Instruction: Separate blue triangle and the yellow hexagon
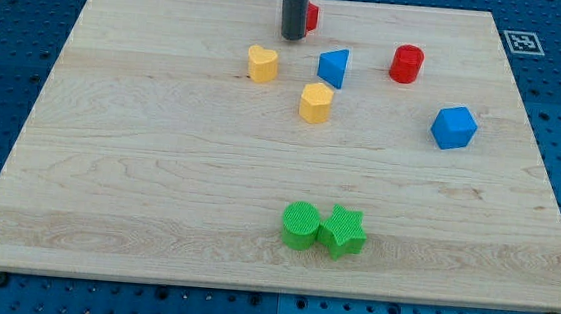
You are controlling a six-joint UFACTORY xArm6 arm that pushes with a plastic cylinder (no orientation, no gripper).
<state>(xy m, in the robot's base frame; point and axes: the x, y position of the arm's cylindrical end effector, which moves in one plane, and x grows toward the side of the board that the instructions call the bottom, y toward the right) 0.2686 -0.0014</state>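
The blue triangle lies in the upper middle of the wooden board. The yellow hexagon sits just below and slightly left of it, nearly touching. My tip is at the view's top, above and left of the blue triangle, apart from it. A red block shows partly behind the rod, on its right.
A yellow heart lies left of the blue triangle. A red cylinder and a blue cube are to the right. A green cylinder and a green star touch near the bottom.
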